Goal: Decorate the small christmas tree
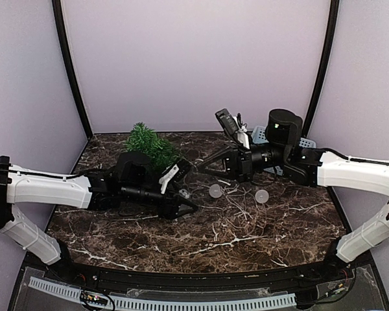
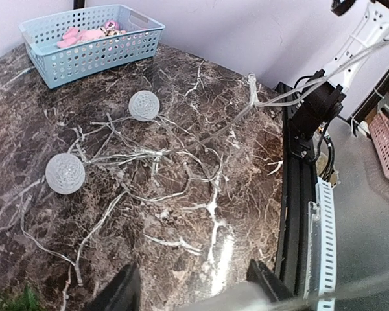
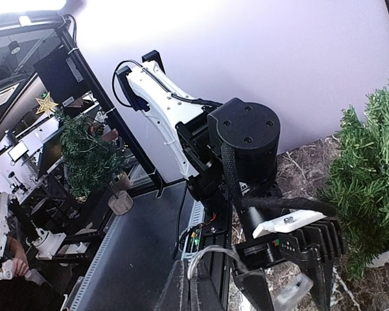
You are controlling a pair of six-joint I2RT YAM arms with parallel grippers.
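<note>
The small christmas tree (image 1: 149, 144) stands at the back left of the marble table; its branches also fill the right edge of the right wrist view (image 3: 369, 181). A thin clear light string (image 2: 181, 155) sprawls over the table with two frosted balls (image 2: 65, 173) (image 2: 144, 105). My right gripper (image 3: 204, 285) is shut on a loop of that string, held above the table just right of the tree (image 1: 198, 167). My left gripper (image 2: 193, 288) hovers low in front of the tree, fingers apart, with a pale translucent piece (image 3: 298, 288) lying blurred between them.
A light-blue perforated basket (image 2: 97, 58) holding pink ornaments sits at the back right, partly behind the right arm (image 1: 259, 135). The black frame rail (image 2: 292, 214) borders the table's edge. Another decorated tree (image 3: 87, 155) stands off the table in the room behind.
</note>
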